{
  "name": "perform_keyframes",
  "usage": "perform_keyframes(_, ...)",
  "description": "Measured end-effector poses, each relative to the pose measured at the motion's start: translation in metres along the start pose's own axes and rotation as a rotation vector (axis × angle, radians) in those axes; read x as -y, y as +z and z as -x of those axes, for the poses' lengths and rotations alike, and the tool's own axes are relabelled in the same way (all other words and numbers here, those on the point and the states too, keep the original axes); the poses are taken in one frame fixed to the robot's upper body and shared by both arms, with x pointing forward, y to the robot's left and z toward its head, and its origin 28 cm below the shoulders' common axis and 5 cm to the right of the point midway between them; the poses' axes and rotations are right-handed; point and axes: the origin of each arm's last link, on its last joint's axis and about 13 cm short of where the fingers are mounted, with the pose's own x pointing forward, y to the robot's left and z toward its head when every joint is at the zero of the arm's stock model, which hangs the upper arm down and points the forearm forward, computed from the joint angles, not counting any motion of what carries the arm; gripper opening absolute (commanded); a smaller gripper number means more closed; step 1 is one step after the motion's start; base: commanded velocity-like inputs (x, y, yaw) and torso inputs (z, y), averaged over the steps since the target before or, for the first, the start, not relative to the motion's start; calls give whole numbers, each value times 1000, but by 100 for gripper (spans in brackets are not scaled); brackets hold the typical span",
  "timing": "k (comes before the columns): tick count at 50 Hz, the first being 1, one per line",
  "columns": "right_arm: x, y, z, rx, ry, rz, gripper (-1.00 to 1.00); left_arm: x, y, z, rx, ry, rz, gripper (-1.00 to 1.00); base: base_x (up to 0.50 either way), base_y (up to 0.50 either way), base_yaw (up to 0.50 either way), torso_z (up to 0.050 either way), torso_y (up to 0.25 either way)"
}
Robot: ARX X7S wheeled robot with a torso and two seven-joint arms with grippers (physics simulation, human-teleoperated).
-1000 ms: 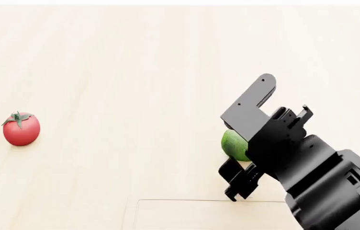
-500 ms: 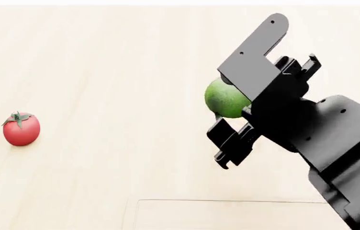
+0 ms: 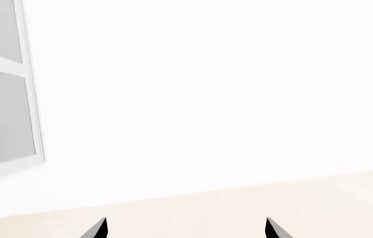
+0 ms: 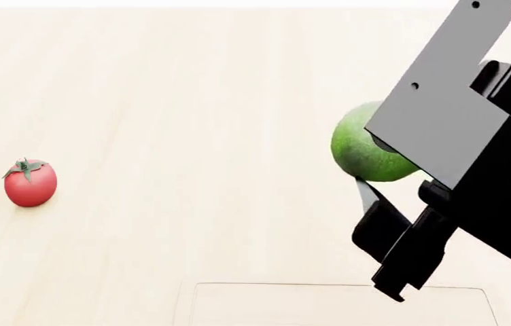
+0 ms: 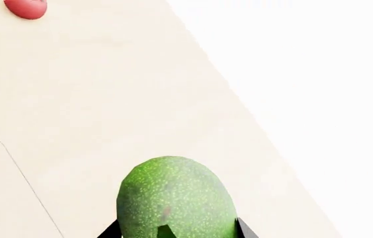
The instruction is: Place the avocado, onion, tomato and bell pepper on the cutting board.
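My right gripper (image 4: 375, 178) is shut on the avocado (image 4: 363, 151), a smooth green egg-shaped fruit held in the air above the table. Its speckled skin (image 5: 176, 198) fills the space between the two black fingers in the right wrist view. The pale cutting board (image 4: 283, 307) lies flat below and in front of the gripper, and a corner of the board (image 5: 1, 198) shows in the right wrist view. The red tomato (image 4: 30, 183) with its green calyx rests on the table far left. My left gripper (image 3: 184, 230) is open and empty. Onion and bell pepper are out of view.
The pale wooden table (image 4: 192, 102) stretches far back. Its edge (image 5: 253, 129) runs diagonally past the avocado in the right wrist view, with white floor beyond. The tomato (image 5: 26, 7) shows at that frame's border. A grey window frame (image 3: 31, 99) is on the white wall.
The right gripper has risen from the table with the avocado in it, moving up and to the right, closer to the head camera. The tomato has not moved.
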Motion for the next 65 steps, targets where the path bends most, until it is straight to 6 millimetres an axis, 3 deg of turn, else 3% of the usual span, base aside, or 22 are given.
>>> perform_keyframes(21, -17, -35, 39, -186, 80, -66, -100, 0, 5, 8, -6, 1, 25, 100, 0, 0, 0, 0, 0)
perform_keyframes(47, -39, -75, 10, -339, 218, -185, -100, -3, 8, 13, -21, 16, 19, 100, 0, 0, 0, 0, 0)
perform_keyframes(48, -40, -76, 9, -342, 221, -187, 100, -3, 8, 13, -21, 17, 18, 100, 0, 0, 0, 0, 0)
perform_keyframes(65, -38, -77, 3, -337, 202, -178, 100, -4, 8, 14, -24, 21, 16, 100, 0, 0, 0, 0, 0)
